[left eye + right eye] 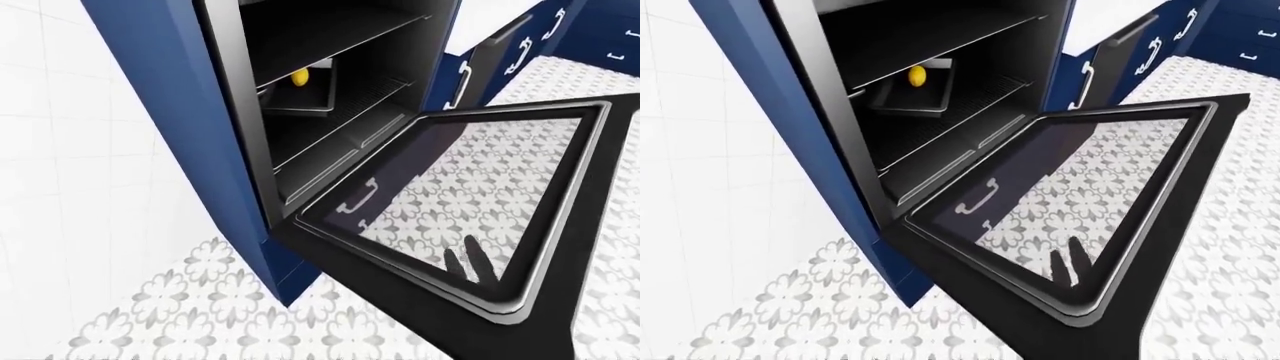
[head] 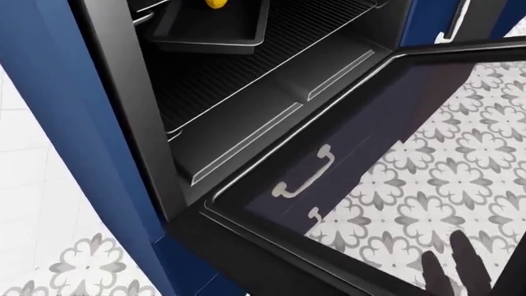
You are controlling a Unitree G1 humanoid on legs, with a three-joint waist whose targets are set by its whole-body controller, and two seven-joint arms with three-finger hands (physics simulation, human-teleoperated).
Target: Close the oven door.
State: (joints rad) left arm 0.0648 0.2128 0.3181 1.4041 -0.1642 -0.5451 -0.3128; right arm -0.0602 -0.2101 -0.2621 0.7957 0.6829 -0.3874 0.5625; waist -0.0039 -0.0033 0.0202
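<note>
The oven (image 1: 330,112) is set in a dark blue cabinet (image 1: 170,112) and stands open. Its black door (image 1: 380,274) hangs folded down, roughly level, with a glass pane (image 1: 480,172) in the middle. Through the glass I see the dark spread fingers (image 1: 470,262) of one hand under the door, near its free edge; they also show in the head view (image 2: 456,271). I take it for my right hand, open and holding nothing. My left hand does not show. A silver handle (image 1: 358,199) shows through the glass near the hinge.
Inside the oven a dark tray (image 1: 910,94) on a rack holds a small yellow thing (image 1: 917,75). Blue cabinets with silver handles (image 1: 515,45) run off at the top right. The floor (image 1: 200,315) has a grey flower pattern. A white tiled wall (image 1: 60,150) is at left.
</note>
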